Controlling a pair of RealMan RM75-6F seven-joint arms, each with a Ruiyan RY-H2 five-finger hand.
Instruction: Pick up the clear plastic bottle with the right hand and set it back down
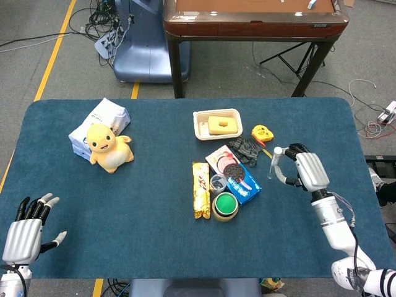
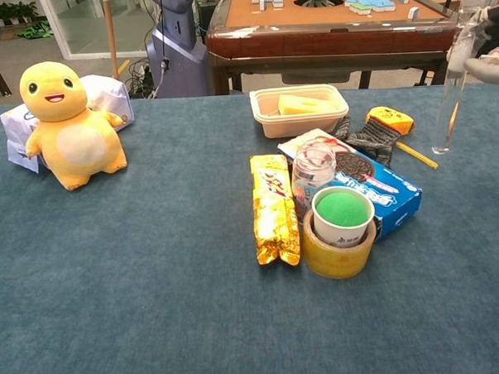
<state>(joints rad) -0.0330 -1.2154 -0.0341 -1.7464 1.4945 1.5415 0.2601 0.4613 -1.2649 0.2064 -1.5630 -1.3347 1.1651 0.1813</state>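
The clear plastic bottle [image 1: 273, 164] [image 2: 450, 95] is slim and tall with a white cap, and it stands nearly upright at the table's right side. My right hand [image 1: 304, 169] [image 2: 491, 57] grips it near the top, fingers wrapped round its neck. Whether its base touches the blue cloth I cannot tell. My left hand [image 1: 25, 231] hovers at the front left corner, fingers spread and holding nothing; only the head view shows it.
Left of the bottle lie a yellow tape measure [image 1: 262, 132], a black glove [image 1: 245, 149], a blue cookie box [image 1: 242, 181], a green cup in a tape roll [image 2: 342, 229], a small jar [image 2: 312, 167], a snack bar [image 2: 273, 206] and a sponge tray [image 1: 217, 124]. A yellow plush [image 1: 107, 147] sits far left.
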